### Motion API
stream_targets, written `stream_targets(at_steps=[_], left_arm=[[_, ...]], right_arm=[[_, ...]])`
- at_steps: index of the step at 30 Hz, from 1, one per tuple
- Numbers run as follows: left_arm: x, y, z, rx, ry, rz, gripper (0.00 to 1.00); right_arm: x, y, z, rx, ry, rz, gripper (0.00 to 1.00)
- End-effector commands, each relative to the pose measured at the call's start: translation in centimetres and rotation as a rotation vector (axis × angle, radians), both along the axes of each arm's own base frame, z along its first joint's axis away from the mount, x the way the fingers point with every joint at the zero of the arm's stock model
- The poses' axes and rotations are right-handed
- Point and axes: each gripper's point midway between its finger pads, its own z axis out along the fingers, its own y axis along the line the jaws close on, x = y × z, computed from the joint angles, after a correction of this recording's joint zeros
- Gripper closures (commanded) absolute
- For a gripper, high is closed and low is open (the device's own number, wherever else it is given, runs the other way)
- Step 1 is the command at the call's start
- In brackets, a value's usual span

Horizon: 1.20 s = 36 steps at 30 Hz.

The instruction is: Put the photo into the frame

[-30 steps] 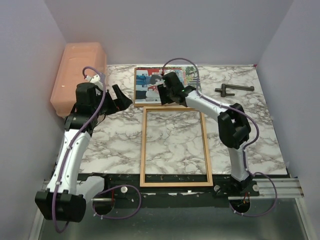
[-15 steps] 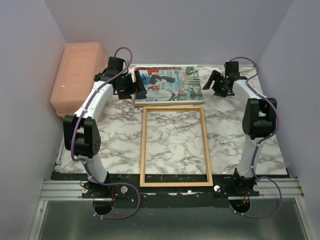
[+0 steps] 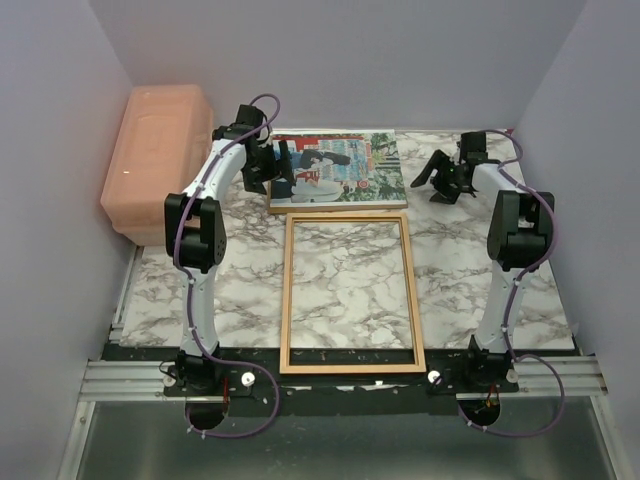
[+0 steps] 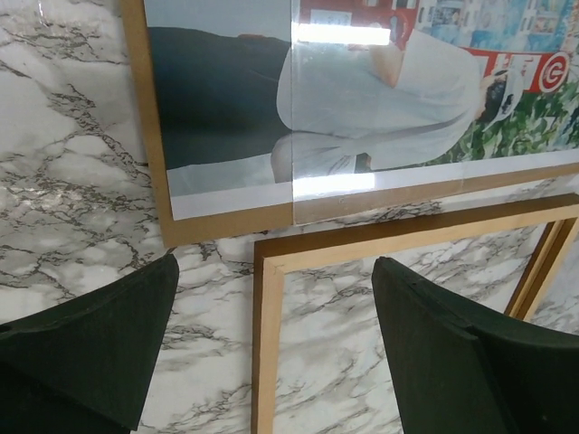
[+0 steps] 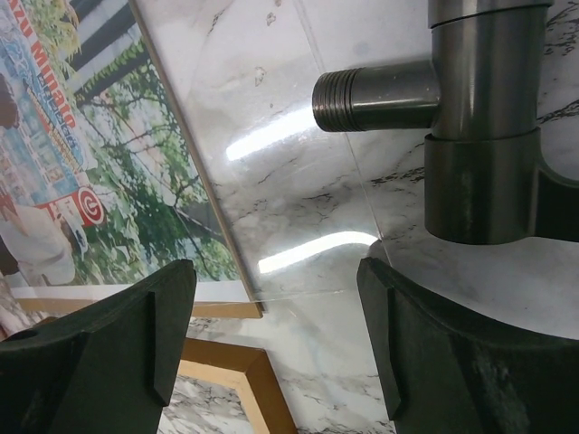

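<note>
Both hands hang wide open and empty. The left hand [image 4: 276,271] hovers over a corner of the frame [image 4: 267,344]. The photo [image 4: 226,90] lies just beyond its fingertips on a brown backing board [image 4: 149,136]. A clear sheet [image 5: 298,181] ahead of the right hand [image 5: 276,271] overlaps the photo's far part. It looks best to pinch the photo's edge alone, leaving the board and sheet on the tabletop [image 4: 72,181].

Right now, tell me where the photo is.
In the top view the photo lies flat just beyond the frame's far edge, its left end by the left gripper.
</note>
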Motion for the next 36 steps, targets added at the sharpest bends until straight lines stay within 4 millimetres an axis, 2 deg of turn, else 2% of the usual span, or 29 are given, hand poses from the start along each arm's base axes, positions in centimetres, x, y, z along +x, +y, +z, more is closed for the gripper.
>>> stream_targets(at_steps=[1,11,13,16,20,24,31,36], left_arm=[[-0.8,0.5,-1.2,0.039,0.056,-0.021,0.10],[-0.8,0.5,-2.0,0.042,0.071,-0.029,0.10],[-0.7,0.5,-2.0,0.042,0.071,-0.030,0.10],[-0.7,0.5,-2.0,0.040,0.073,-0.033,0.10],[-0.8,0.4,-2.2,0.036,0.077,-0.036,0.10],[-0.9,0.2,-2.2,0.030,0.080,-0.042,0.10],[-0.9,0.0,-2.3,0.023,0.082,-0.049,0.11],[-1.0,-0.2,-2.6,0.014,0.090,-0.057,0.11]], right_arm=[[-1.2,-1.1,-2.6,-0.012,0.085,-0.014,0.20],[-0.3,-3.3,0.1,-0.090,0.018,-0.032,0.19],[-0.2,-3.5,0.1,-0.096,0.018,-0.037,0.17],[-0.3,-3.0,-1.0,-0.064,0.039,-0.019,0.17],[-1.0,-1.2,-2.9,0.040,0.081,0.020,0.17],[-1.5,-0.3,-3.6,0.122,0.087,0.018,0.17],[-1.5,1.2,-2.6,0.348,0.036,0.039,0.19],[-1.3,1.9,-0.8,0.500,-0.033,0.066,0.23]])
